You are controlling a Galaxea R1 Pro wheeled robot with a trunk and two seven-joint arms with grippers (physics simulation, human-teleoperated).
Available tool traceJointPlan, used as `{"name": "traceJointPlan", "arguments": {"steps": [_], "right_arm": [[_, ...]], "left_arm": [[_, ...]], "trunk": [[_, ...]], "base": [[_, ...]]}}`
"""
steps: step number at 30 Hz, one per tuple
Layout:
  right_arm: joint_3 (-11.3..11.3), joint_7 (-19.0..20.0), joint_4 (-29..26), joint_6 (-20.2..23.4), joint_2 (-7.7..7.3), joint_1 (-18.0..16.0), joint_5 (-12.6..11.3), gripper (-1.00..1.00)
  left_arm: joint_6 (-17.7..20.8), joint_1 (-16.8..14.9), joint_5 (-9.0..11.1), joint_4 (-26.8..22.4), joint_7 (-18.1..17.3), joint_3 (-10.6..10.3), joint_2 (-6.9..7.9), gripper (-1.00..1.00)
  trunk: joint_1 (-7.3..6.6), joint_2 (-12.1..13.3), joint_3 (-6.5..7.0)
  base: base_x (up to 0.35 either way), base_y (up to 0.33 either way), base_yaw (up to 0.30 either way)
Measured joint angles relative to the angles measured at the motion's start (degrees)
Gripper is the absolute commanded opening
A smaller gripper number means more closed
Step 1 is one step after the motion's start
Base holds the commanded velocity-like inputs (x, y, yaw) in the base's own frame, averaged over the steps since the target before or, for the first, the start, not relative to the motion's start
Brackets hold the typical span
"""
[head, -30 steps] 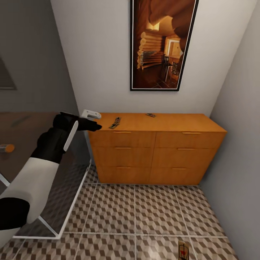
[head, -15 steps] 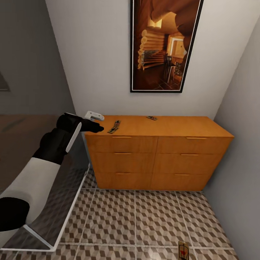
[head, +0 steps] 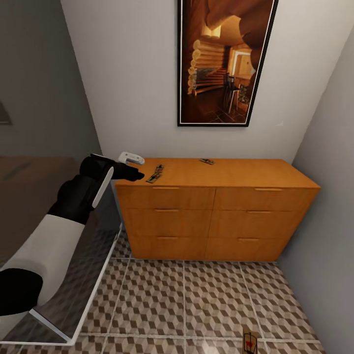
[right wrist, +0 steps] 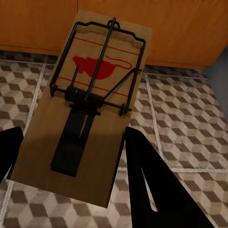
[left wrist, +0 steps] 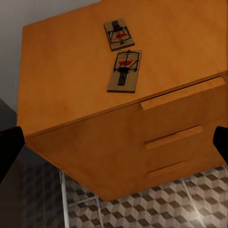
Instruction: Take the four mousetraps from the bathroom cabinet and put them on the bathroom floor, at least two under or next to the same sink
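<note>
The orange-brown cabinet (head: pixel 211 211) stands against the back wall. Three mousetraps lie on its top: two close together (head: pixel 156 174) near the left end and one (head: pixel 207 161) further back. My left gripper (head: pixel 133 166) hovers open at the cabinet's top left corner, just left of that pair. In the left wrist view both traps (left wrist: pixel 124 71) (left wrist: pixel 118 34) lie beyond the widely spread fingers (left wrist: pixel 9 147). My right gripper (right wrist: pixel 73 133) is shut on a fourth mousetrap (right wrist: pixel 90 104), held above the cube-patterned bathroom floor (right wrist: pixel 180 109); this trap (head: pixel 250 341) shows low in the head view.
A leaning glass panel with a white frame (head: pixel 78 305) stands left of the cabinet beside my left arm. A tall framed picture (head: pixel 223 61) hangs above the cabinet. A grey wall (head: pixel 329 196) closes the right side. Tiled floor (head: pixel 196 295) lies open before the drawers.
The head view has shifted, so the cabinet sits slightly differently in the picture. My left gripper has crept a little closer to the pair of traps. The held trap keeps its place.
</note>
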Motion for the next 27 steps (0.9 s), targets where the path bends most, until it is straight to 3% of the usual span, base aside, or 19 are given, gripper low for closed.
{"name": "traceJointPlan", "arguments": {"steps": [12,20,27], "right_arm": [[0.0,0.0,0.0,0.0,0.00,0.0,0.0,-1.00],[0.0,0.0,0.0,0.0,0.02,0.0,0.0,-1.00],[0.0,0.0,0.0,0.0,0.08,0.0,0.0,-1.00]], "left_arm": [[-0.2,0.2,0.0,2.7,-5.3,-0.6,-0.59,1.00],[-0.2,0.2,0.0,3.3,-5.7,-0.7,-0.59,1.00],[-0.2,0.2,0.0,3.6,-5.8,-0.7,-0.59,1.00]], "trunk": [[0.00,0.0,0.00],[-0.01,0.0,0.00],[-0.03,0.0,0.00]], "base": [[0.000,0.000,0.000],[0.022,0.000,0.000],[0.242,0.000,0.000]]}}
